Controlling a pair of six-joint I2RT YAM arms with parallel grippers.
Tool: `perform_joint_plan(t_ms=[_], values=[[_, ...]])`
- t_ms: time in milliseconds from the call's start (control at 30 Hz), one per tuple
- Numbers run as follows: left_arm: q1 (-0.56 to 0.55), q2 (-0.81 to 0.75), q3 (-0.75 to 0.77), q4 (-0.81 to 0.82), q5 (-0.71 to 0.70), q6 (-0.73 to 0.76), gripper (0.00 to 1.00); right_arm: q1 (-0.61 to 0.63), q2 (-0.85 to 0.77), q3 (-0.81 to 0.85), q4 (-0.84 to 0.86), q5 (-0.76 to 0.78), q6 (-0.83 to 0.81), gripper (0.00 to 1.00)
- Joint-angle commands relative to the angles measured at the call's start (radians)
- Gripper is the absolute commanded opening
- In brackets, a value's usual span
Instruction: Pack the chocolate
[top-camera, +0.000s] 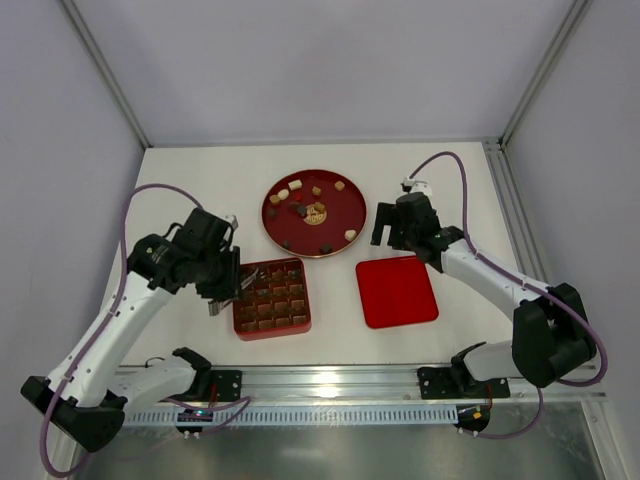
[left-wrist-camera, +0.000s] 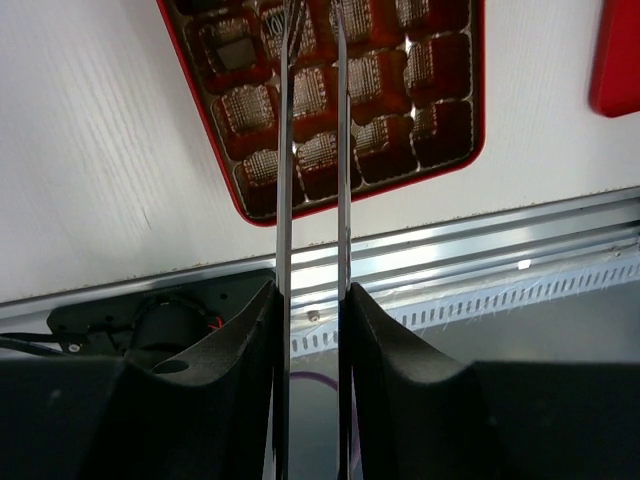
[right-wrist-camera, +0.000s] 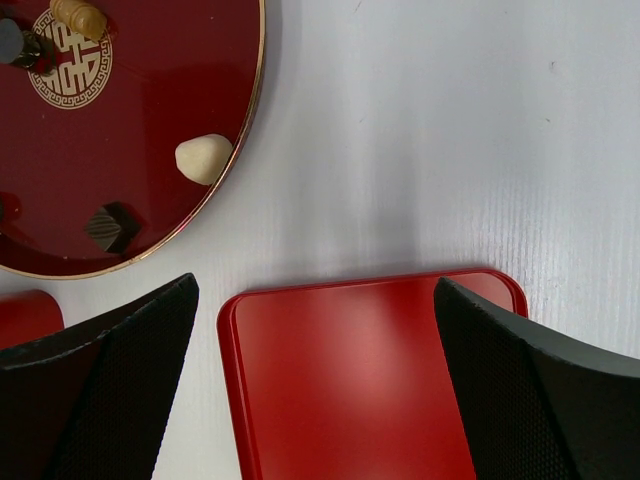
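The white table (top-camera: 200, 180) carries three red things. Reckoned from its middle, a round plate (top-camera: 338, 210) lies at 12 o'clock, a square tray (top-camera: 275, 331) at 8 o'clock and a flat lid (top-camera: 397, 291) at 4 o'clock. Tray and lid lie apart, each near the plate without touching it.

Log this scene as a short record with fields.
chocolate: loose pieces on the round plate
tray: gridded, in front of the plate
lid: lying flat, right of the tray, not on it
left tool: over the tray, thin fingers narrowly apart, nothing seen between them
right tool: wide open, above the lid's far edge
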Motion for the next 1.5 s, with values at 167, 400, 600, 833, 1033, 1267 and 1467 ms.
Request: perform_joint_plan(t_ms=[167, 400, 600, 833, 1033, 1267, 1467], values=[[0.031, 0.209, 0.339, 0.067, -0.145, 0.018, 0.34, -0.003, 0.017, 0.053, 0.015, -0.036, -0.023, 1.00], [0.261, 0.552, 0.546, 0.275, -0.160, 0.079, 0.34, -0.004, -0.006, 0.102, -0.022, -0.082, -0.024, 1.00], [0.482, 0.811, 0.558, 0.527, -0.078, 0.098, 0.34, -0.004, -0.050, 0.120, -0.048, -0.079, -0.026, 1.00], [0.520, 0.965, 0.570, 0.624, -0.146, 0.133, 0.33, -0.004, -0.086, 0.083, -0.039, -0.085, -0.014, 1.00], [0.573, 1.026, 0.559, 0.621, -0.194, 0.156, 0.39, -0.006, -0.092, 0.047, -0.025, -0.076, -0.014, 1.00], [0.593, 1.075, 0.518, 0.605, -0.206, 0.172, 0.54, -0.006, -0.097, 0.032, -0.025, -0.079, -0.011, 1.00], [0.597, 1.098, 0.510, 0.607, -0.205, 0.172, 0.61, -0.006, -0.095, 0.027, -0.030, -0.079, -0.010, 1.00]])
